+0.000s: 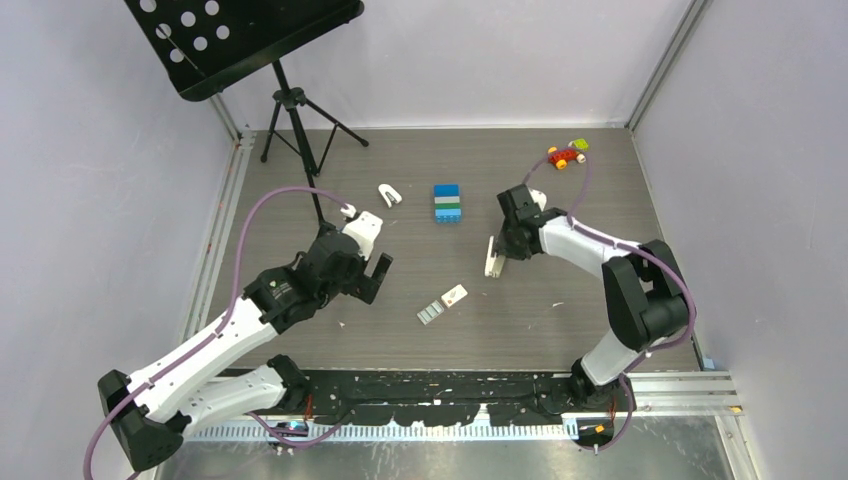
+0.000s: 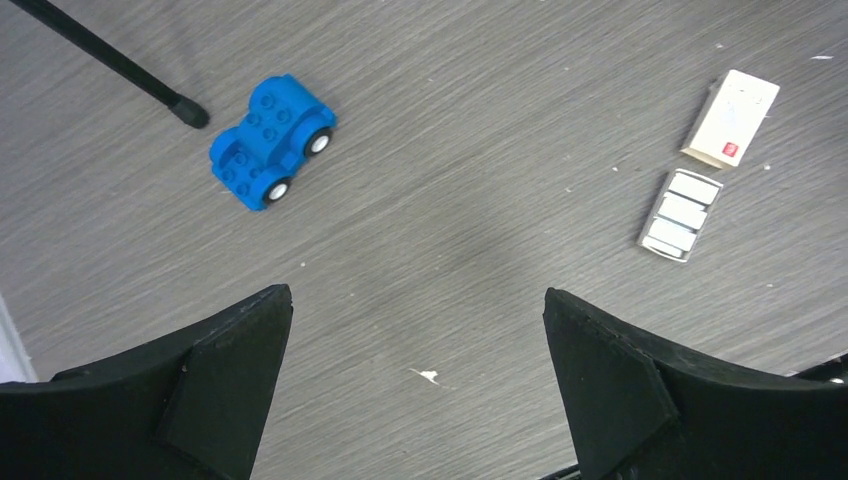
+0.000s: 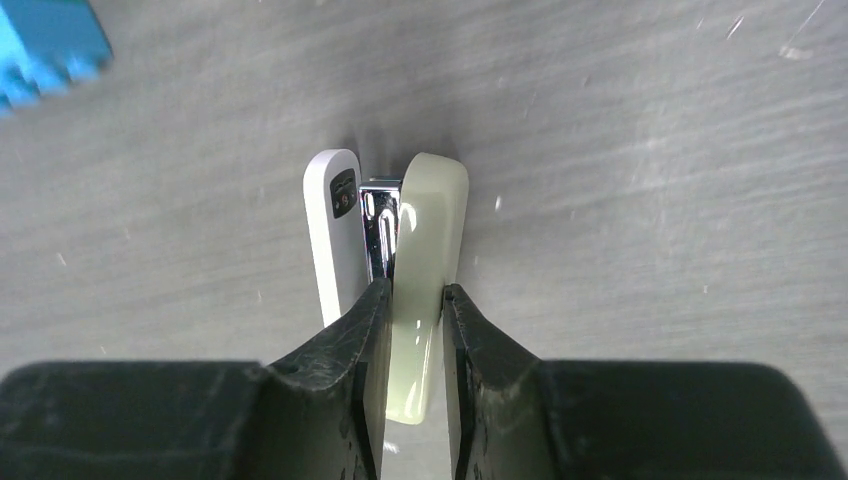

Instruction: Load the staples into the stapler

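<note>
Grey wood-grain table (image 1: 560, 300), with a black music stand (image 1: 240, 40) at the far left corner. The right arm reaches in toward mid-table. The right gripper (image 3: 415, 292) is nearly closed and pinches the beige top of the stapler (image 3: 432, 205).

The stapler lies on its side on the table, right of centre. Its white base and beige top are parted slightly, and a metal rail shows between them.

The left gripper (image 2: 416, 300) is spread wide with nothing in it, hovering over bare table left of centre.

A stack of blue, white and green blocks (image 1: 447, 203) sits beyond the stapler, apart from it. In the left wrist view, a blue toy car (image 2: 272, 141) stands near the foot of a stand leg.

A small white box (image 2: 731, 118) with a red mark lies flat on the table. Just beside it are the staples (image 2: 681, 214), a silvery strip between the two grippers, touched by neither.
</note>
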`<state>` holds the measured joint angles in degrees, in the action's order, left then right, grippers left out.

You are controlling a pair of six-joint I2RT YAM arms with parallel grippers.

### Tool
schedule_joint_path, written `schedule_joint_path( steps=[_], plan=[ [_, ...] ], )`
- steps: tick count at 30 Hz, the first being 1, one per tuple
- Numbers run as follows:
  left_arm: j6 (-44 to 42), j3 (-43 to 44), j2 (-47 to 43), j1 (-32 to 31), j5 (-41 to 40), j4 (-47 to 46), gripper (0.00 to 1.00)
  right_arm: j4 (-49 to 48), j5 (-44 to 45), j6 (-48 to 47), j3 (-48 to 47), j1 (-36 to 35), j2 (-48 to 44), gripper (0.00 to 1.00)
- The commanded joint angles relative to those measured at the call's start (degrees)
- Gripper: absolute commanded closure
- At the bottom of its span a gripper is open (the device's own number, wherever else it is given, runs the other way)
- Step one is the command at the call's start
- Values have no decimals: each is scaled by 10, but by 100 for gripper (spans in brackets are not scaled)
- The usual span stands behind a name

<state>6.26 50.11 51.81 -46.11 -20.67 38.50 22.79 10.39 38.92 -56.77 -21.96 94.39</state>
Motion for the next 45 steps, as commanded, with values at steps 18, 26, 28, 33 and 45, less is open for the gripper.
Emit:
schedule_joint_path(
  steps=[18,26,28,33,45],
  plan=[
    [244,-52,75,2,176,-249,0,4,16,-120,86,-99,-187,100],
    [306,-53,156,10,242,-388,0,-58,-55,-128,131,-107,-274,100],
    [325,-42,191,16,267,-419,0,-69,-65,-127,141,-107,-295,100],
    [374,-10,263,24,330,-485,0,-85,-85,-120,159,-108,-337,100],
    [462,10,367,24,394,-616,14,-109,-134,-97,178,-108,-395,100]
  ],
)
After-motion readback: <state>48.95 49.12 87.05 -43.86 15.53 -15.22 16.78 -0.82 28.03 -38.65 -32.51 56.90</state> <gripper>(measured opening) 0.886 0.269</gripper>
